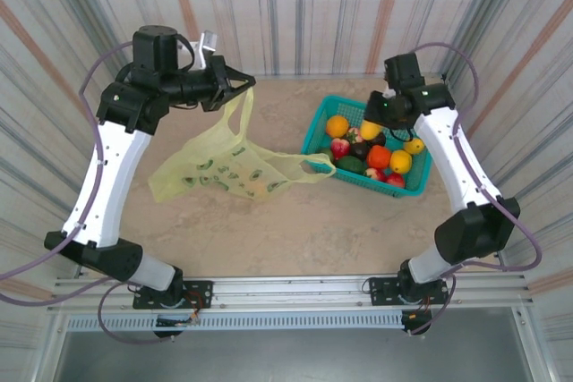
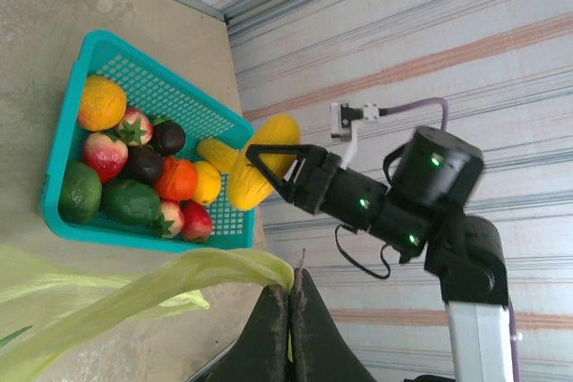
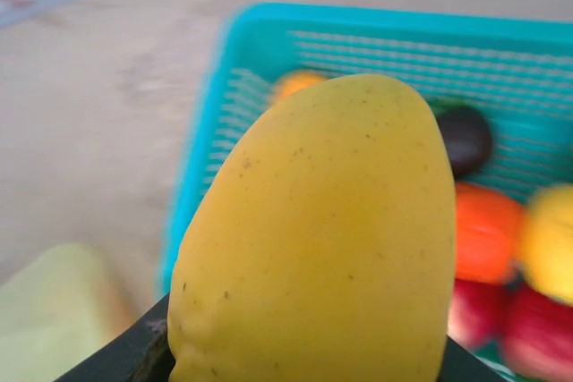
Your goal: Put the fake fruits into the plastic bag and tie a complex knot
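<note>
The plastic bag [image 1: 224, 172] lies crumpled on the table, and one handle [image 2: 179, 279] is stretched up to my left gripper [image 1: 240, 85], which is shut on it at the back left. In the left wrist view the strip enters the closed fingers [image 2: 273, 328]. My right gripper [image 1: 370, 129] hangs over the teal basket [image 1: 315, 127], shut on a large yellow fake fruit [image 3: 322, 239]. This fruit [image 2: 260, 163] sits between the dark fingers [image 2: 300, 181]. Several other fake fruits [image 1: 380, 157] lie in the basket. The knot is out of view.
The basket [image 2: 63, 123] stands at the back right, close to the striped wall [image 1: 304, 6]. The bag's second handle [image 1: 309, 167] reaches toward the basket's near corner. Bare table [image 1: 295, 230] stretches in front of both.
</note>
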Robot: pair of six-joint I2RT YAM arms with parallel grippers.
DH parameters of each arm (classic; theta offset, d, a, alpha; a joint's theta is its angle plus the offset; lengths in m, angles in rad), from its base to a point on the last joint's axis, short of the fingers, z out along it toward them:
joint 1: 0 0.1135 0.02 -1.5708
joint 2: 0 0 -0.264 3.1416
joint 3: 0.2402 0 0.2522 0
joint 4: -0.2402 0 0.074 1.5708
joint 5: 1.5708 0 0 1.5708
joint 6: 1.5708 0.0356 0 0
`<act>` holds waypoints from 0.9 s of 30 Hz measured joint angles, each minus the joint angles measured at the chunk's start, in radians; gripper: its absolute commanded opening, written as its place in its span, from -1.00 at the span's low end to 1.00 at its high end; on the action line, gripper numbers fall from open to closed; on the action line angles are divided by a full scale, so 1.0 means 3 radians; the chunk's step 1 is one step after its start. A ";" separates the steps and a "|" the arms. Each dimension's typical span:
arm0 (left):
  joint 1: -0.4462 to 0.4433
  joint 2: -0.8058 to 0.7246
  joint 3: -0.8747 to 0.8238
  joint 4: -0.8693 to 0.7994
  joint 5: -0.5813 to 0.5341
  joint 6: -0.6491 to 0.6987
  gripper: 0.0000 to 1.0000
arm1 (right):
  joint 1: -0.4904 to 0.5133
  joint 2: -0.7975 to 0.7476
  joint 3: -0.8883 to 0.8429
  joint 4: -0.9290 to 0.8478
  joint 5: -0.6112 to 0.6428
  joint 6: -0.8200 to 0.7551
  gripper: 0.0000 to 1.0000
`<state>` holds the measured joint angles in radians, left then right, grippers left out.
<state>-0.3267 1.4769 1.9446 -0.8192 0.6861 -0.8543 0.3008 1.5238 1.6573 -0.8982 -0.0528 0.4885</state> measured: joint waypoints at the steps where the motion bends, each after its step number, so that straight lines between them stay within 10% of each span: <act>1: 0.0033 0.0009 0.0019 -0.0003 0.0037 -0.0001 -1.00 | 0.0113 -0.0020 0.0033 0.0085 -0.0097 0.0000 -0.11; 10: 0.0170 0.0285 0.0590 -0.0230 0.0375 0.0070 -1.00 | 0.0890 0.0056 0.0282 0.0641 -0.0774 -0.0201 -0.07; 27: 0.0320 0.0432 0.0824 -0.0450 0.0806 0.0317 -1.00 | 0.1452 0.0893 0.0760 0.1172 -0.0649 -0.0362 -0.05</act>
<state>-0.2306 1.6066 2.1918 -0.9543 0.9279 -0.7593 0.7364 1.7916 1.8854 -0.5465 -0.2474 0.3798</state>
